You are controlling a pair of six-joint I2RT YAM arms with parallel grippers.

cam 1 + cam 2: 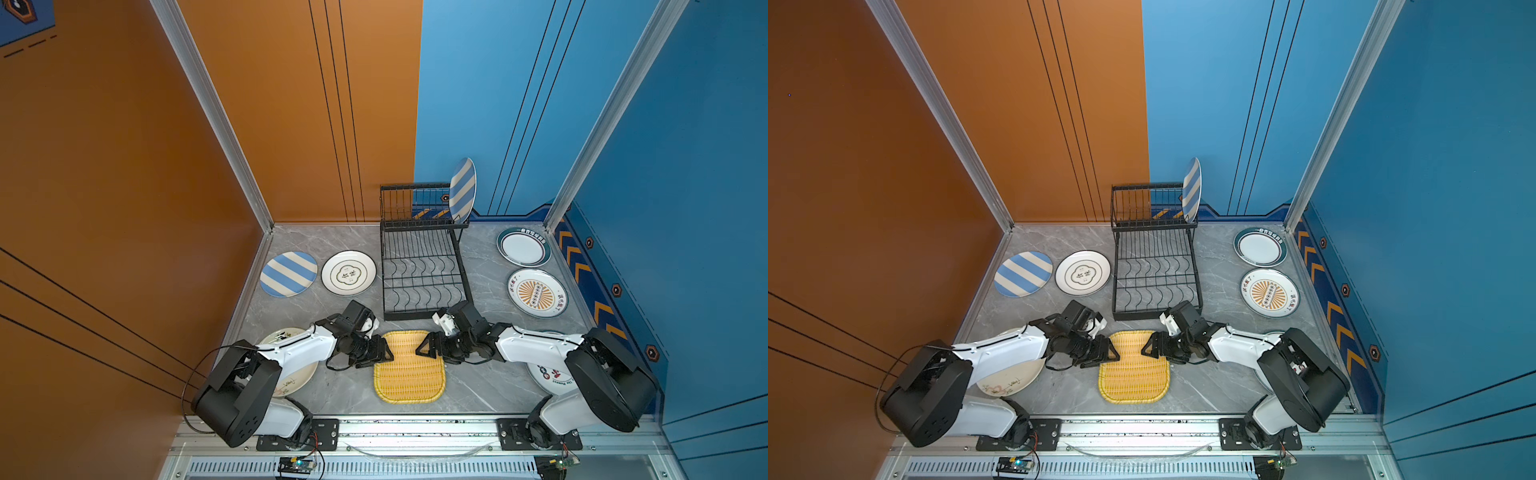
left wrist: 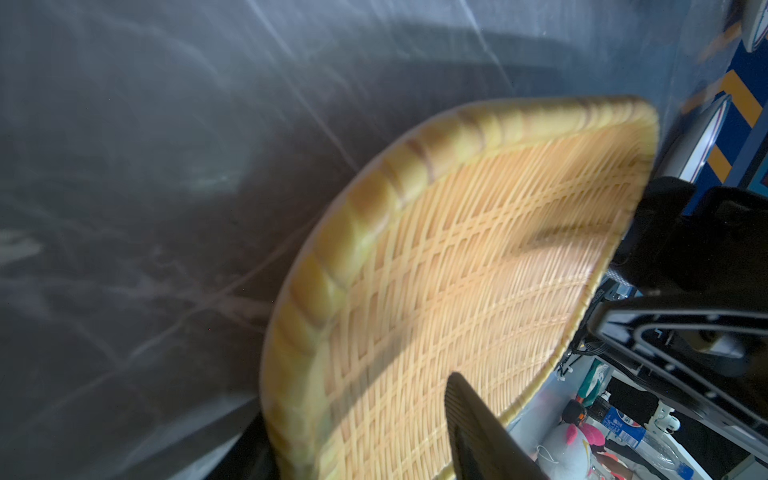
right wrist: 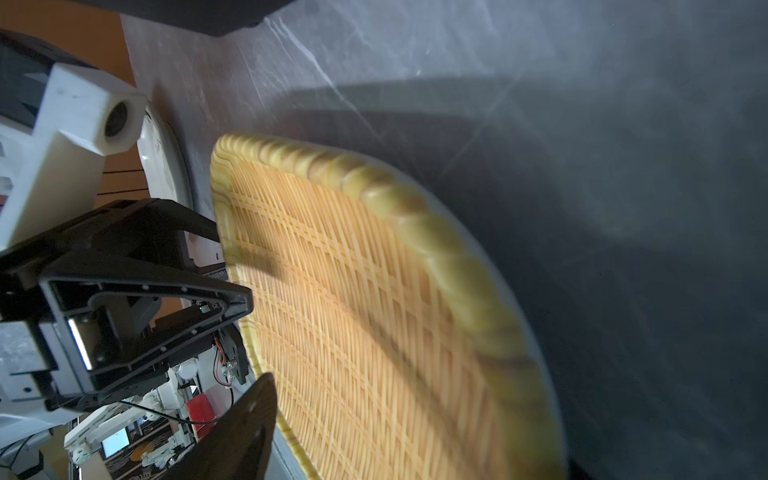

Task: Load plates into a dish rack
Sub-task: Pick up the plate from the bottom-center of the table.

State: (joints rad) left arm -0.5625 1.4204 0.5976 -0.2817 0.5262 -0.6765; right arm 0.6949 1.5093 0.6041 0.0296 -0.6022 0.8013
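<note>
Yellow woven plate lies btm ctr in both top views on the grey marble table, just below the dish rack. Left gripper is at its left rim and right gripper at its right rim, facing each other.

Left wrist view: one finger is over the weave, w/ a dark shape under the rim. Jaws look part-way apart; can't tell if they pinch it. Right wrist view: one blurred finger is by the plate edge, the other out of frame, so grip is unclear too. Both wrist views are smeared.

Writing: teal-rimmed plate, upper right, has characters along its rim. Sunburst plate below it has characters either side, and clover plate has some in the ctr. All too small to read.

Hidden: scribbled plate sits mostly under the left arm. Printed plate, w/ red-blue marks and cut-off lettering, is under the right arm.

Upright striped plate stands on edge at the right end of the rack's upper tier. Flat striped plate lies at left.
</note>
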